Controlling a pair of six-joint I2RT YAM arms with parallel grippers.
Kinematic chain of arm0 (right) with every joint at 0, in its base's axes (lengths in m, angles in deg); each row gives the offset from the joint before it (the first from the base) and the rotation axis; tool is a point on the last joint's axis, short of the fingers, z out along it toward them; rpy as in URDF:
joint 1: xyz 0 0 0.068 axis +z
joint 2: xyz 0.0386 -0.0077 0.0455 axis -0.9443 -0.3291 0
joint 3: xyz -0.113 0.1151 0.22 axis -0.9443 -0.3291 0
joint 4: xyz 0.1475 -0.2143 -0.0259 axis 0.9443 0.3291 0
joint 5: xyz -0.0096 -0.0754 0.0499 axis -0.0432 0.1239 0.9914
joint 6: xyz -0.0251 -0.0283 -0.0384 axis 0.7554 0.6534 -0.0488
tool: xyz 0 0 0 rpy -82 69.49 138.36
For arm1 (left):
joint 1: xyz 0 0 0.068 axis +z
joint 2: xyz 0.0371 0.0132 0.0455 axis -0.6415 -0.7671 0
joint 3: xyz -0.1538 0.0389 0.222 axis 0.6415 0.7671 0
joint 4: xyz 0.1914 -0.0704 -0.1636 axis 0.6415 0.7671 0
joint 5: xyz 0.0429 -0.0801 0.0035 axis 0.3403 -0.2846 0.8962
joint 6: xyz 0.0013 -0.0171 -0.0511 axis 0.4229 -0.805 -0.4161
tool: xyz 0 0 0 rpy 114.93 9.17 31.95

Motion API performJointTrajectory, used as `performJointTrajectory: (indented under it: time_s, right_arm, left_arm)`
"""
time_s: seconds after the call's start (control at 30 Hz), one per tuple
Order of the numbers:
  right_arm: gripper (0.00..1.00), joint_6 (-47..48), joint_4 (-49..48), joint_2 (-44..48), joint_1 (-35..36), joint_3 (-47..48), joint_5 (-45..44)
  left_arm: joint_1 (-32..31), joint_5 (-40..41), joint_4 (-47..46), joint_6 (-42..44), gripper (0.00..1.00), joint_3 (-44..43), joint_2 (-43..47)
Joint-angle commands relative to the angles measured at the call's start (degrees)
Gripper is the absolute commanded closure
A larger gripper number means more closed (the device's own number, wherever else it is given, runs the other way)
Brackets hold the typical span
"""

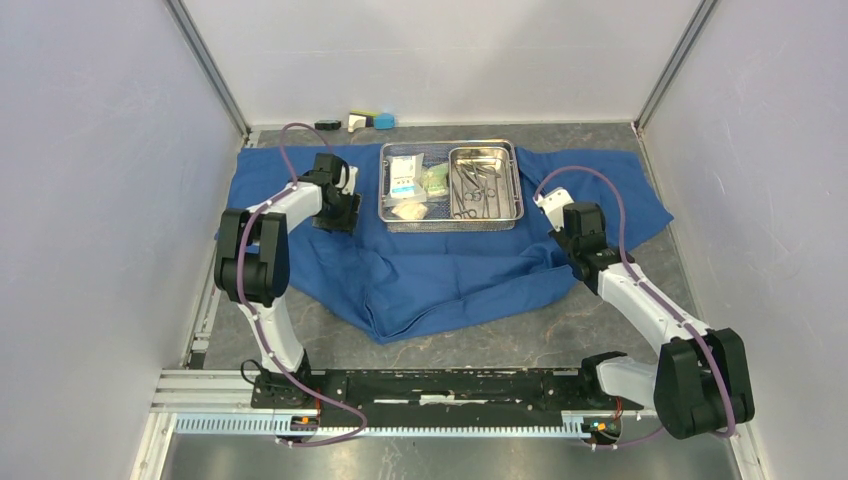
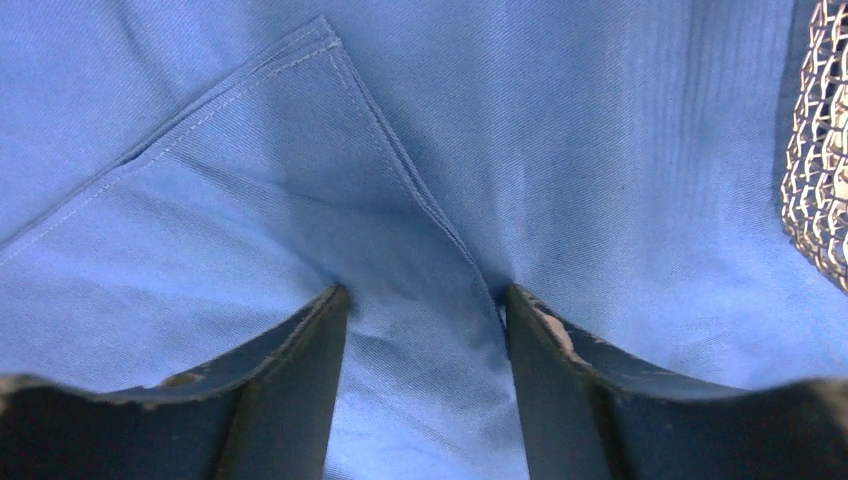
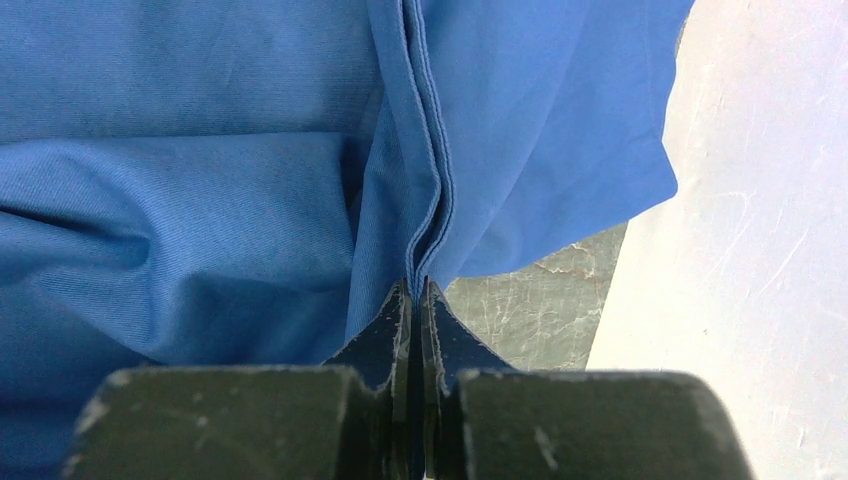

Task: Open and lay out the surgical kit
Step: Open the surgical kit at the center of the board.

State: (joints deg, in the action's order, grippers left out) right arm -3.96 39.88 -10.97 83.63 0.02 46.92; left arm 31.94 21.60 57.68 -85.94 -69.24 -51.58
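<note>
The blue cloth wrap is noted spread wide over the worktop, so the opening is judged largely done. One loose lobe is seen sagging toward 6 o'clock, and rumpled folds are left at 3 and 9 o'clock of the wire-mesh basket. The basket is found uncovered on the cloth, toward 12 o'clock of the spread. Nothing is judged laid out yet: the packets are kept in its 9 o'clock half, and the steel pan with the slim instruments in its 3 o'clock half. The left fingers are set on the cloth at 9 o'clock of the basket, held apart and clamped on nothing. The right fingers are placed at 4 o'clock of the basket and are closed tight on a hemmed edge of the wrap. The whole layout and the basket's contents are given by the top view alone, but neither finger state can be read there. In the left wrist view a stitched corner flap is shown lying between the parted fingers, with mesh glimpsed at 3 o'clock. In the right wrist view the pinched double hem is shown, with bare worktop beyond the cloth edge. Small blocks are noted off the cloth at 12 o'clock.
</note>
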Motion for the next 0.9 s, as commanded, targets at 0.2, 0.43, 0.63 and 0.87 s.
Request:
performJointTrajectory:
  time_s: [0.2,0.43,0.63,0.87]
  right_arm:
    - [0.95,-0.9,-1.4,2.9,-0.9,-1.2,1.4]
    - [0.95,-1.4,-1.0,4.2,-1.1,-1.8,2.8]
    - [0.94,-1.5,-0.9,5.2,-1.1,-2.4,4.9]
    - [0.94,-1.5,-1.0,6.4,-1.1,-3.3,8.3]
  left_arm:
    - [2.5,-2.6,-0.6,-1.4,0.65,2.0,2.2]
    - [4.3,-3.1,-1.9,-0.3,0.98,3.7,6.7]
    - [5.5,-4.3,-3.3,0.8,0.98,8.4,16.1]
    - [5.7,-2.5,-3.5,2.6,0.98,15.4,28.2]
